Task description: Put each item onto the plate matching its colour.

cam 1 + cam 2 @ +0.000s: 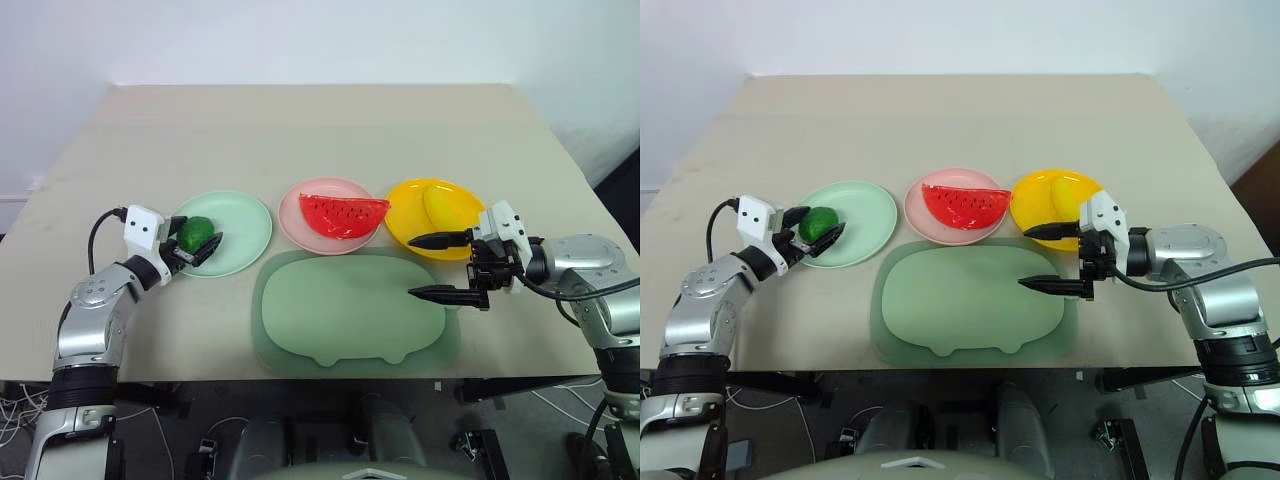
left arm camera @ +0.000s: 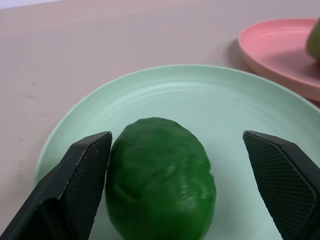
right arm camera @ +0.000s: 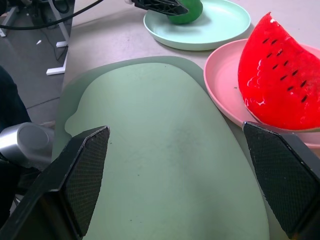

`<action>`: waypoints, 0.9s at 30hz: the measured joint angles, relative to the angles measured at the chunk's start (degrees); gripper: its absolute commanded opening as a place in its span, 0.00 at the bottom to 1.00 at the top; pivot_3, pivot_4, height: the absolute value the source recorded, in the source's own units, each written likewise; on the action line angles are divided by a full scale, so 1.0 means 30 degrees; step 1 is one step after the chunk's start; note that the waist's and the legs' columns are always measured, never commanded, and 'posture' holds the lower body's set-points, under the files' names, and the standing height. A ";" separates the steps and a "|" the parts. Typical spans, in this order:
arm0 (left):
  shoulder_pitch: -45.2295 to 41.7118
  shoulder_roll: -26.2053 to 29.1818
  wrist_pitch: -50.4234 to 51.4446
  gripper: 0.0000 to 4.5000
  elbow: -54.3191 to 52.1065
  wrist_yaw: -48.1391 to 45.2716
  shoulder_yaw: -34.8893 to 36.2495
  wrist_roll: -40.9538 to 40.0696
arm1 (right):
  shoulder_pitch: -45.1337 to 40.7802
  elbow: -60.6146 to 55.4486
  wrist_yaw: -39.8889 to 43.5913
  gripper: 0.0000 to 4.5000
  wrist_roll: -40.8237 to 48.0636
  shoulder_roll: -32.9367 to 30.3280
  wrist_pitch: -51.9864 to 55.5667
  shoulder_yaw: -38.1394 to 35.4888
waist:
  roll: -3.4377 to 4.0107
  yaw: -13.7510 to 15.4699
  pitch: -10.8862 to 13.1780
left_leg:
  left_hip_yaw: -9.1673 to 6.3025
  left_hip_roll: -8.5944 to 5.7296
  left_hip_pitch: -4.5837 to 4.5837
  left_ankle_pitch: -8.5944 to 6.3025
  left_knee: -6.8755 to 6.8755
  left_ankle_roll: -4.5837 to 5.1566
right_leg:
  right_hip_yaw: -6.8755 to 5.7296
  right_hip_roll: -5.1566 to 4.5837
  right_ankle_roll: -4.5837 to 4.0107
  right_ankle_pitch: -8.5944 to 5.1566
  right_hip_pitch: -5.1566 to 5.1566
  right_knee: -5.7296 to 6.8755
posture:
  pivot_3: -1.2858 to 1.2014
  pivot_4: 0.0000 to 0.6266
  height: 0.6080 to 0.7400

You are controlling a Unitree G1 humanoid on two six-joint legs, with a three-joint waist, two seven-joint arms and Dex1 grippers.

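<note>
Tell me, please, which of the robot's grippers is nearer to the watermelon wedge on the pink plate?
The right. The right gripper hangs open over the pig-shaped board, just beside the watermelon wedge. The left gripper is farther off, open around the green fruit on the mint green plate.

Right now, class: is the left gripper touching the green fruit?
Cannot tell. In the left wrist view one finger sits against the green fruit with no plain gap; the other stands clear.

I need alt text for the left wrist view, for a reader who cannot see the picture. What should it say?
A small round bumpy green plastic toy fruit lies on a round mint green plastic plate between the two black fingers of the open left gripper, one finger at its side, the other standing apart. The rim of a pale pink plastic plate shows beyond, on a beige table.
</note>
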 measured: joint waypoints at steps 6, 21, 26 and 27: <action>0.0077 0.0853 0.0043 0.99 -0.1043 -0.0832 0.1140 -0.0944 | 0.0489 0.0005 -0.0054 1.00 -0.0007 -0.0064 -0.0021 -0.0147 | -0.0001 -0.0012 0.0000 | -0.0003 0.0005 -0.0001 0.0000 0.0000 0.0000 | -0.0005 0.0001 0.0000 0.0000 -0.0002 0.0000 | 0.52 0.24 0.97; 0.7551 0.3704 0.0698 0.99 -0.4662 -0.6647 0.8234 -0.5200 | 0.1868 0.0536 -0.0521 1.00 -0.0050 -0.0218 -0.0604 -0.1256 | 0.0001 0.0000 0.0001 | 0.0014 0.0022 -0.0010 -0.0001 -0.0007 0.0000 | -0.0004 0.0001 -0.0018 -0.0015 -0.0028 -0.0007 | 0.52 0.24 0.97; 1.0238 0.3244 -0.1895 0.99 -0.2975 -0.9560 0.9632 -0.5324 | 0.4092 0.0876 -0.0620 1.00 0.0176 -0.0643 -0.0630 -0.3230 | -0.0001 0.0020 0.0000 | 0.0016 0.0021 -0.0014 -0.0004 -0.0007 0.0004 | -0.0003 -0.0002 -0.0067 -0.0050 -0.0028 -0.0015 | 0.52 0.24 0.97; 1.0545 0.3177 -0.2203 0.99 -0.2602 -0.9921 0.9806 -0.5337 | 0.4621 0.0962 -0.0606 1.00 0.0201 -0.0734 -0.0697 -0.3658 | -0.0006 0.0027 -0.0002 | 0.0013 0.0021 -0.0013 -0.0005 -0.0007 0.0005 | -0.0003 -0.0002 -0.0070 -0.0054 -0.0028 -0.0016 | 0.52 0.24 0.97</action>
